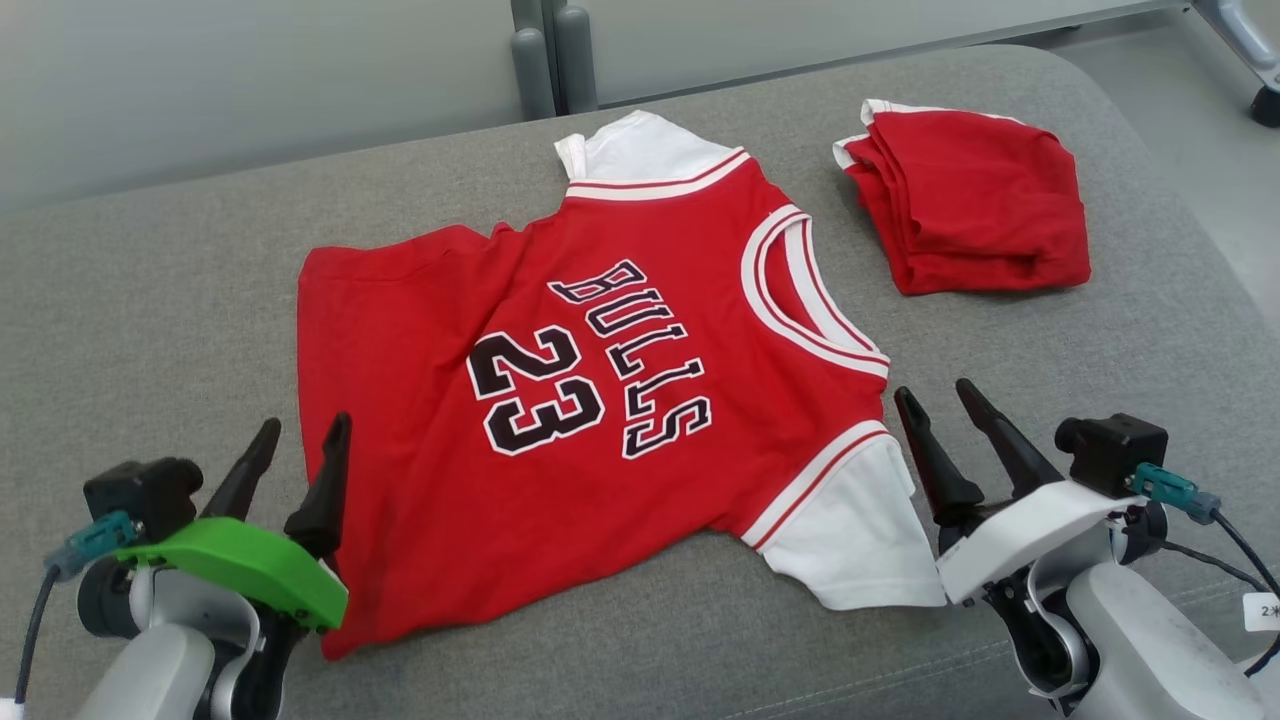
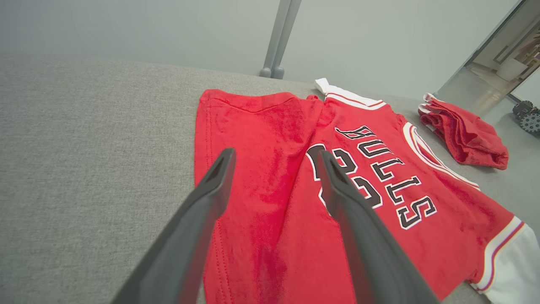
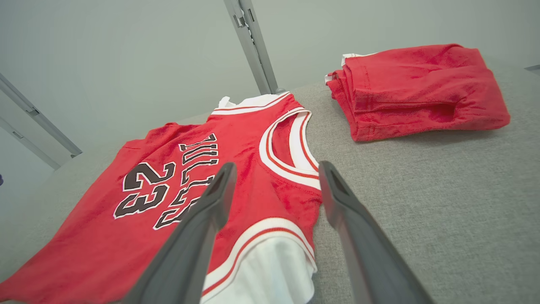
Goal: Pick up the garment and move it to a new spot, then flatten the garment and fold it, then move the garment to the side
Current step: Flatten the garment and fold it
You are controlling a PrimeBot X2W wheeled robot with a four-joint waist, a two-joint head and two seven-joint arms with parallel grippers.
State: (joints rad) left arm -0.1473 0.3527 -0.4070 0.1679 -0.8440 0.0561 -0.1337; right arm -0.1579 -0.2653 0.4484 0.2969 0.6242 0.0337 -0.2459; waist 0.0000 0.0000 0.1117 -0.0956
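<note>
The garment [image 1: 560, 400] is a red jersey with white sleeves and black "BULLS 23" lettering. It lies spread flat on the grey cushion [image 1: 150, 300], collar toward the right; it also shows in the left wrist view [image 2: 274, 177] and the right wrist view [image 3: 168, 185]. My left gripper [image 1: 305, 435] hovers open at the jersey's near left hem, with nothing between its fingers [image 2: 211, 194]. My right gripper [image 1: 940, 400] hovers open just right of the near white sleeve [image 1: 860, 540], its fingers [image 3: 337, 198] apart and holding nothing.
A second red garment [image 1: 965, 205] lies folded at the back right of the cushion, also in the right wrist view [image 3: 422, 90]. Behind the cushion stand a pale wall and a grey post [image 1: 550, 55]. Bare floor lies past the cushion's right edge [image 1: 1230, 260].
</note>
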